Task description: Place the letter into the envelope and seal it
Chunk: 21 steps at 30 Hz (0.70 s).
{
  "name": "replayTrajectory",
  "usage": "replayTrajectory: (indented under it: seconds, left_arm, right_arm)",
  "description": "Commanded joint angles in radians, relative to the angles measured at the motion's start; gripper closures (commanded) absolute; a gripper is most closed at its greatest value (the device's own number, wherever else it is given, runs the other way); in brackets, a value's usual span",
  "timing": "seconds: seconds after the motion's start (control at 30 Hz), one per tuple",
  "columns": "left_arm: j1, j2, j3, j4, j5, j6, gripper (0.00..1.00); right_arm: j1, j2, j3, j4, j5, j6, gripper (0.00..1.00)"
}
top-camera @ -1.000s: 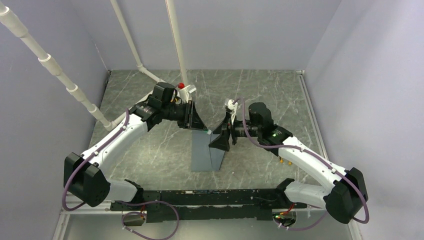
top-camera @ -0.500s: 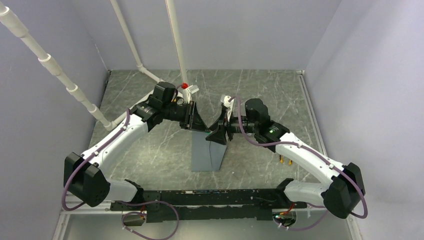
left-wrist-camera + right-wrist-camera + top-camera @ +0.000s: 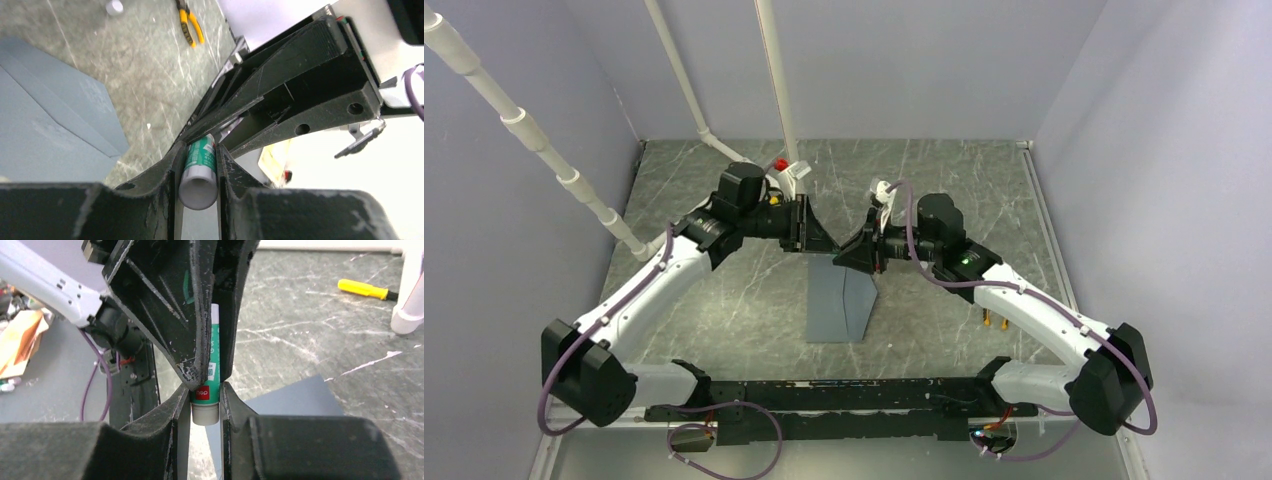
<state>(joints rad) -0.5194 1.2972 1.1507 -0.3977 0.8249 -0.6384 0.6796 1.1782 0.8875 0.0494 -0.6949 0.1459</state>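
A green-and-white glue stick (image 3: 200, 170) is held above the table between both grippers. My left gripper (image 3: 198, 150) is shut on its white end. My right gripper (image 3: 206, 390) is shut on the other end of the glue stick (image 3: 206, 400), which carries a red label and a pale knob. In the top view the left gripper (image 3: 819, 237) and the right gripper (image 3: 849, 250) meet tip to tip over the far end of the envelope (image 3: 842, 300). The slate-grey envelope lies flat on the marble table (image 3: 724, 300). The letter is out of view.
White pipes (image 3: 776, 80) rise at the back left of the table. Yellow-handled pliers (image 3: 190, 22) and a small white cap (image 3: 114, 7) lie on the table. A yellow screwdriver (image 3: 362, 288) lies beside a white pipe foot (image 3: 407, 315).
My right gripper has moved left up to the left gripper and closed on the free end of the glue stick. The left arm has shifted slightly back, still gripping.
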Motion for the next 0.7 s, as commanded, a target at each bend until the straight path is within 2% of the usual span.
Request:
replayTrajectory:
  seconds: [0.0,0.17,0.3,0.43,0.53,0.6,0.67]
  left_arm:
    - [-0.021,-0.099,-0.055,0.265,-0.152,-0.119,0.9]
    - [-0.033,-0.148,-0.174,0.456,-0.318,-0.134,0.94]
    - [-0.036,-0.155,-0.234,0.573,-0.371,-0.13,0.96]
    - [-0.036,-0.16,-0.258,0.615,-0.39,-0.094,0.98]
    - [-0.037,-0.167,-0.271,0.622,-0.406,-0.059,0.97]
    - [-0.037,-0.166,-0.289,0.66,-0.388,-0.057,0.97]
    - [-0.036,-0.156,-0.296,0.694,-0.374,-0.061,0.98]
  right_arm:
    - [0.012,-0.01,-0.017,0.204,0.104,0.176,0.97]
    - [0.028,0.005,-0.065,0.423,0.184,0.467,0.96]
    - [0.042,0.02,-0.078,0.565,0.224,0.648,0.94]
    - [0.051,0.014,-0.087,0.625,0.211,0.722,0.88]
    - [0.051,-0.01,-0.093,0.612,0.215,0.761,0.77]
    - [0.05,-0.016,-0.095,0.637,0.218,0.807,0.76]
    - [0.051,-0.007,-0.093,0.67,0.221,0.869,0.83]
